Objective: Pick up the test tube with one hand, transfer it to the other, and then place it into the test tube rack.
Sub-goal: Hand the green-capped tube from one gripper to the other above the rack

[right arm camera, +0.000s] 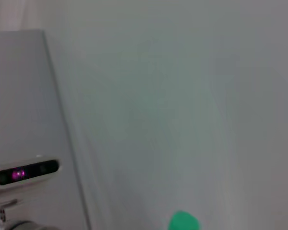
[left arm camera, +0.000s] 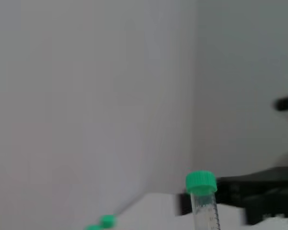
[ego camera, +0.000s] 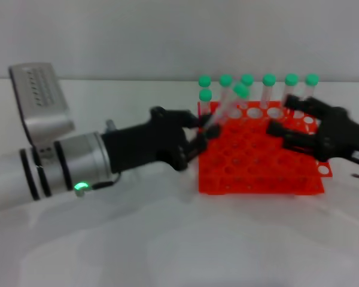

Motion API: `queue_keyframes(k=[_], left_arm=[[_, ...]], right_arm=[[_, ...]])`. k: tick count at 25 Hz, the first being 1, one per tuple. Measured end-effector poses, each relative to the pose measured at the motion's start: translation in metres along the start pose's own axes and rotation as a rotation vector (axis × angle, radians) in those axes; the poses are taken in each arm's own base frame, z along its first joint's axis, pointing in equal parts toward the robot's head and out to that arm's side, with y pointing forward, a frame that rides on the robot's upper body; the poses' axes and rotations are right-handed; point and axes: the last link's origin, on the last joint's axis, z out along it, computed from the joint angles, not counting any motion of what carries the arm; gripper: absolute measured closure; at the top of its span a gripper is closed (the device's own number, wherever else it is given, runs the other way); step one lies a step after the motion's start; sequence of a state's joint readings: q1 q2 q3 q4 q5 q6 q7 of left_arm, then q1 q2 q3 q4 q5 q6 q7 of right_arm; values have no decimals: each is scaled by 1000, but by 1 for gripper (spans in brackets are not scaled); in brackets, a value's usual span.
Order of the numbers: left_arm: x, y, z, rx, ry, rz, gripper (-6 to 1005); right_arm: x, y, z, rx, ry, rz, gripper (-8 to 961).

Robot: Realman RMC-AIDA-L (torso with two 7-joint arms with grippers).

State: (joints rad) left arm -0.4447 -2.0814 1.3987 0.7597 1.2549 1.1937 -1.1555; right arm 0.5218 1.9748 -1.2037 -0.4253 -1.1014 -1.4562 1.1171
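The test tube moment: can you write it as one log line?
phase: handover pending | left hand: holds test tube tilted above test tube rack | right hand: open, over rack's right side

I can read no text, brand or number anywhere. The tube [left arm camera: 204, 211] carries printed graduation marks below its green cap, but they are too blurred for me to make out any figures.

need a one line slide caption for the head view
Left hand holds a tilted test tube over the test tube rack; right hand waits open.
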Motion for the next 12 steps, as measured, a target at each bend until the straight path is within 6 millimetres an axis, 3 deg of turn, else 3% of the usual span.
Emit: queue_keyframes(k=[5, 12], left_arm=[[-4, 17, 11, -76, -19, 20, 805], [-5, 23, 12, -92, -23, 31, 805]], right_arm=[[1, 6, 29, -51, 38, 15, 99], [2, 7, 26, -50, 39, 33, 99]])
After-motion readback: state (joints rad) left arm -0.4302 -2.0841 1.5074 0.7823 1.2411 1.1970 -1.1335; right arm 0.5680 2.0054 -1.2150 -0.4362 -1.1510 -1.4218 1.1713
